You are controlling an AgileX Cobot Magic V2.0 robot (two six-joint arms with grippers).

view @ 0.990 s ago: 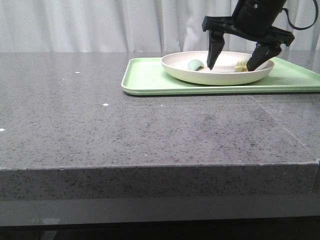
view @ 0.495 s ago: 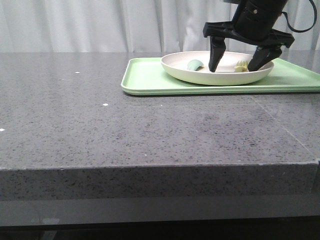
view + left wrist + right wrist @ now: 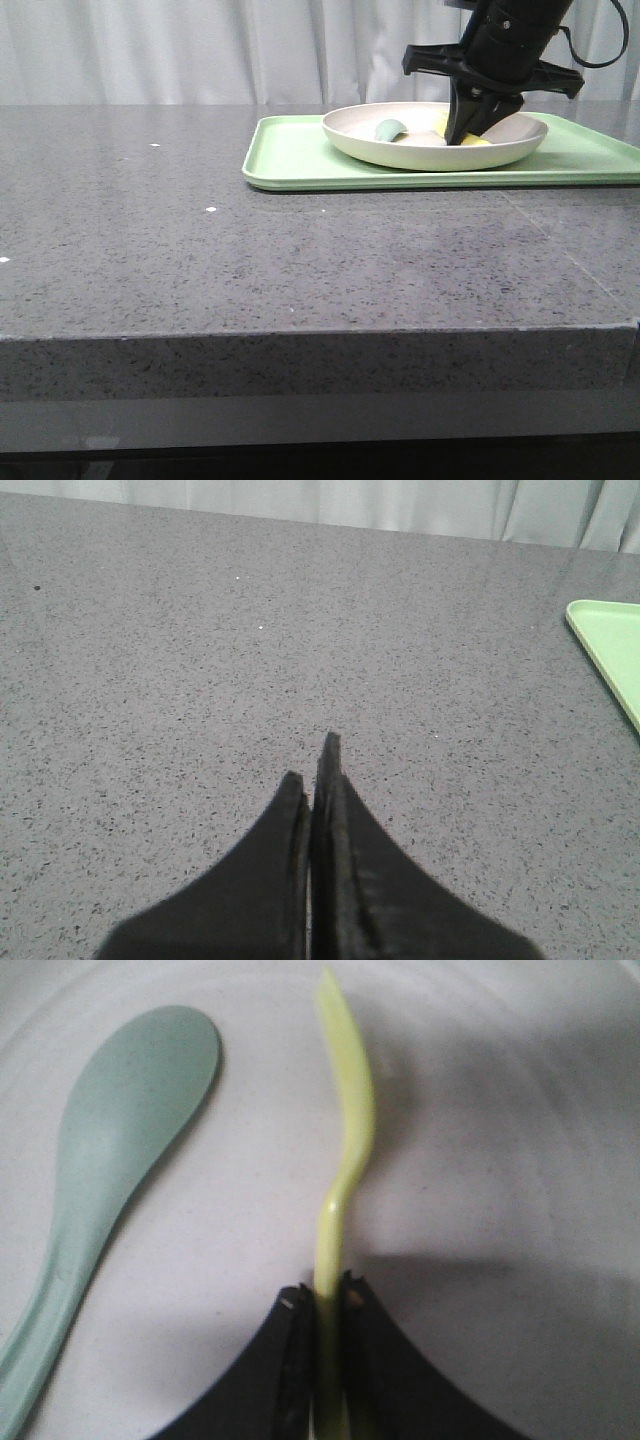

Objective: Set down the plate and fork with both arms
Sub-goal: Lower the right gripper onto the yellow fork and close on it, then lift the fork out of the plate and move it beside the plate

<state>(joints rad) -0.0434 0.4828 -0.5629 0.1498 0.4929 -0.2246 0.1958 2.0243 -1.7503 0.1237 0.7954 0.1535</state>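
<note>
The cream plate (image 3: pixel 360 138) sits on a light-green tray at the table's far right. My right gripper (image 3: pixel 470 130) reaches down into the plate with its fingers together. In the right wrist view it (image 3: pixel 328 1295) is shut on the handle of the pale-yellow fork (image 3: pixel 348 1130), which lies edge-on over the plate's floor (image 3: pixel 500 1160). A grey-green spoon (image 3: pixel 110 1160) lies in the plate beside the fork, and its bowl shows in the front view (image 3: pixel 390 128). My left gripper (image 3: pixel 312 770) is shut and empty above bare grey tabletop, and it does not show in the front view.
The light-green tray (image 3: pixel 290 155) holds the plate; its corner shows in the left wrist view (image 3: pixel 612 645). The grey stone table (image 3: pixel 250 250) stretches left and forward to its front edge. White curtains hang behind.
My right gripper's fingers, spread wide over the plate a second ago, have come down and closed on the fork. The plate, spoon and tray have not moved.
</note>
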